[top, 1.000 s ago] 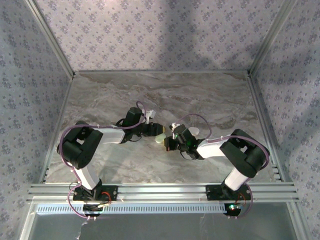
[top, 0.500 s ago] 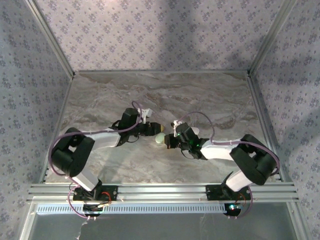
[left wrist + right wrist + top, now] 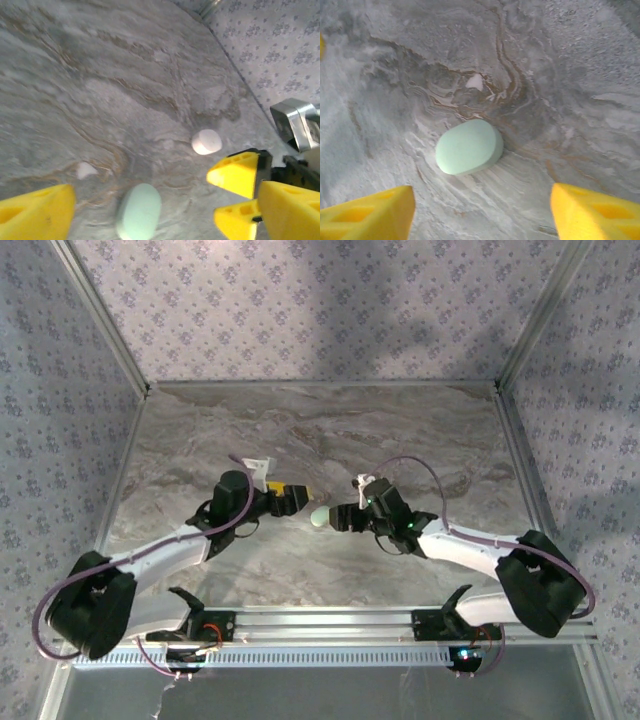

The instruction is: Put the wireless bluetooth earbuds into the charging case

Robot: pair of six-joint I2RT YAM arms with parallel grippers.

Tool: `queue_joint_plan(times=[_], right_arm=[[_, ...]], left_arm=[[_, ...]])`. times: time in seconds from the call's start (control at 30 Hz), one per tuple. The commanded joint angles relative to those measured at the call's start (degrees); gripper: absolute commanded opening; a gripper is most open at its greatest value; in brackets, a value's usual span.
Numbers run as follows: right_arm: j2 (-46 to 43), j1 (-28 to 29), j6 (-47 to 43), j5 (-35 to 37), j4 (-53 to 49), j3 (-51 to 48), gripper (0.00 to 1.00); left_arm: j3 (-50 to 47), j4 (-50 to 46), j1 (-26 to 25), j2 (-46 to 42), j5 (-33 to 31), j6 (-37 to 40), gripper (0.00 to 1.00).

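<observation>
A single tiny white patch marks the grey marbled table point(image 3: 400, 430), near the mint charging case point(image 3: 469, 146) but not touching it. The case, a smooth oval pod, rests flat on the table with its lid shut. The left gripper point(image 3: 300, 496) stands on one side of the case and the right gripper point(image 3: 482, 207) on the other, their yellow fingers point(image 3: 365, 212) pointing in at it from opposite ends. Both grippers are spread wide and hold nothing, and the case sits free of every pad. From the left wrist, the right gripper's yellow tips show just beyond the case. A white round pod point(image 3: 206, 141) sits farther from the case than the white patch does, well apart from both and close to those yellow tips. Whether any earbud is inside the case cannot be told. Patterned lilac wallpaper point(image 3: 320, 310) rises behind the table, far from the case.
</observation>
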Motion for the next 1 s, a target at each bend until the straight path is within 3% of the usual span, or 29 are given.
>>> queue_joint_plan(times=[0.0, 0.13, 0.23, 0.63, 0.97], right_arm=[[0.4, -1.0, -3.5, -1.3, -6.8, 3.9, 0.81], [3.9, -1.3, -5.9, -1.6, -10.8, 7.3, 0.91], [7.5, -1.2, -7.7, -2.0, -13.5, 10.4, 0.93], [22.6, 2.9, -15.2, -0.6, -24.4, 25.3, 0.93], [32.0, 6.5, -17.0, 8.2, -33.6, 35.8, 0.87]], left_arm=[[-1.7, -1.2, -0.1, -4.0, -7.4, 2.1, 1.0], [-2.7, -2.4, -0.1, -7.0, -11.0, 2.8, 1.0], [-3.0, -3.0, -0.1, -8.1, -12.2, 3.1, 1.0], [-2.5, -3.6, -0.1, -7.8, -12.2, 3.5, 1.0], [-2.5, -3.5, 0.0, -7.8, -12.1, 3.7, 1.0]])
